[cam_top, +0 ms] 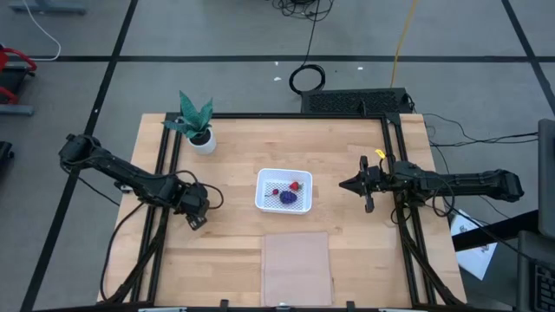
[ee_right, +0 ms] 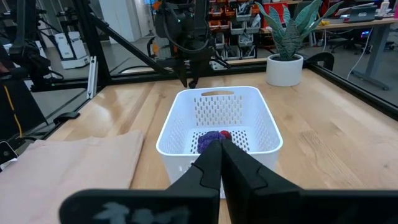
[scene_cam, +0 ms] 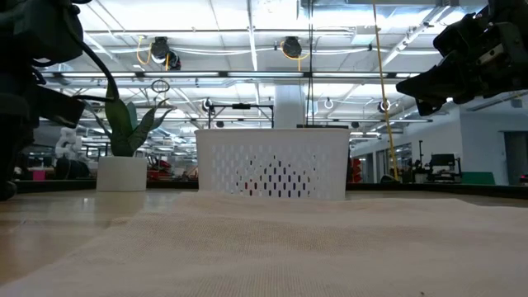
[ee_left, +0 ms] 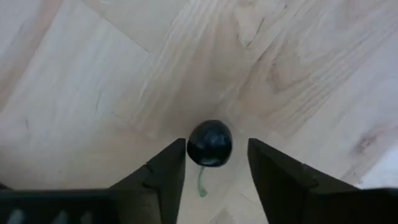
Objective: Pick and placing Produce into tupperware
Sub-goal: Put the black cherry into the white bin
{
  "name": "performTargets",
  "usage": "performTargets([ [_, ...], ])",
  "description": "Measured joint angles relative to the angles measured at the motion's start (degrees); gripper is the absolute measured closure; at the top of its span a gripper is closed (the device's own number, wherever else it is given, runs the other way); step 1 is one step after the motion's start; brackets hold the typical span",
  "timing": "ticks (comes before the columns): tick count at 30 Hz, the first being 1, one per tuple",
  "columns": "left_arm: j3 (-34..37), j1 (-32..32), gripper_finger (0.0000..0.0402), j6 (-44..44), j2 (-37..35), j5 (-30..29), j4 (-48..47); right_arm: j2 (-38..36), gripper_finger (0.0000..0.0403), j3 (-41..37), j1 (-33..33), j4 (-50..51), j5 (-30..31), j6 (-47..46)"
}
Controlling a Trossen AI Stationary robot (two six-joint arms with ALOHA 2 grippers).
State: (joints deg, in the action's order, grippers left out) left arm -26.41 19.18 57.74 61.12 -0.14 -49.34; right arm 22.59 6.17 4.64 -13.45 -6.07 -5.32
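A small dark berry [ee_left: 209, 142] with a green stem lies on the bare wood to the left of the tupperware. My left gripper [ee_left: 217, 144] [cam_top: 196, 213] points down over it, open, with one finger on each side of the berry. The white tupperware [cam_top: 284, 191] [ee_right: 217, 121] stands mid-table. It holds the purple cluster [cam_top: 287, 198] and small red pieces [cam_top: 295, 185]. My right gripper [cam_top: 344, 184] [ee_right: 221, 148] is shut on nothing. It hovers above the table to the right of the tupperware, pointing at it.
A potted green plant [cam_top: 198, 126] stands at the far left of the table. A flat pinkish-beige cloth [cam_top: 297, 267] lies at the near edge, in front of the tupperware. Black frame rails [cam_top: 161, 165] run along the table's left and right sides.
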Motion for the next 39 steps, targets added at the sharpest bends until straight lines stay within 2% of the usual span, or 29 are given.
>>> performTargets([
  [21, -0.11, 0.02, 0.0320, -0.68, -0.07, -0.35, -0.02, 0.00, 0.0403, 0.00, 0.01, 0.02, 0.00, 0.00],
  [28, -0.78, 0.00, 0.0321, -2.19, 0.04, 0.11, -0.27, -0.01, 0.0403, 0.00, 0.01, -0.01, 0.00, 0.00],
  [39, -8.23, 0.00, 0.0321, -7.78, 0.02, 0.05, -2.60, 0.00, 0.0403, 0.00, 0.01, 0.02, 0.00, 0.00],
])
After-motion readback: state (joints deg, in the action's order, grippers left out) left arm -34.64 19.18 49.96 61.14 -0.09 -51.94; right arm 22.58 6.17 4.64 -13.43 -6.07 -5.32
